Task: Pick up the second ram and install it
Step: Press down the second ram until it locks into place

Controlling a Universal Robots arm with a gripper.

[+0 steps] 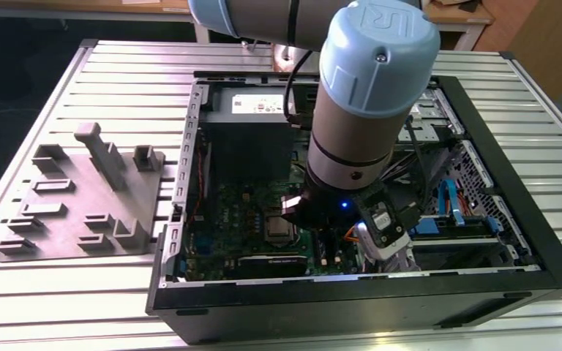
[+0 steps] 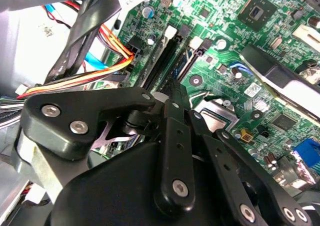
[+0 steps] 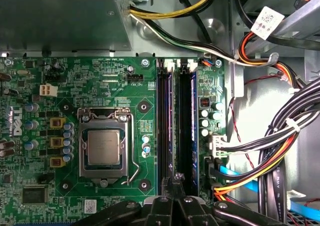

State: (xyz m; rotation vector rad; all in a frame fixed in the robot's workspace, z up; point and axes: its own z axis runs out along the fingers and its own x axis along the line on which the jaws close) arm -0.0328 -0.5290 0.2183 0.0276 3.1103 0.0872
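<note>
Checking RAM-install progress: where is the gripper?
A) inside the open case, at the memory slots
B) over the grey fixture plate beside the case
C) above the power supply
A: in the first wrist view the gripper sits at the end of the memory slots on the motherboard.

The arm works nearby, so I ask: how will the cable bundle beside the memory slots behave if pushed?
The cable bundle probably yields softly; its wires lie in loose curves. A white tie binds it, so it likely shifts as one. Plugged in at the motherboard, it may spring back.
</note>
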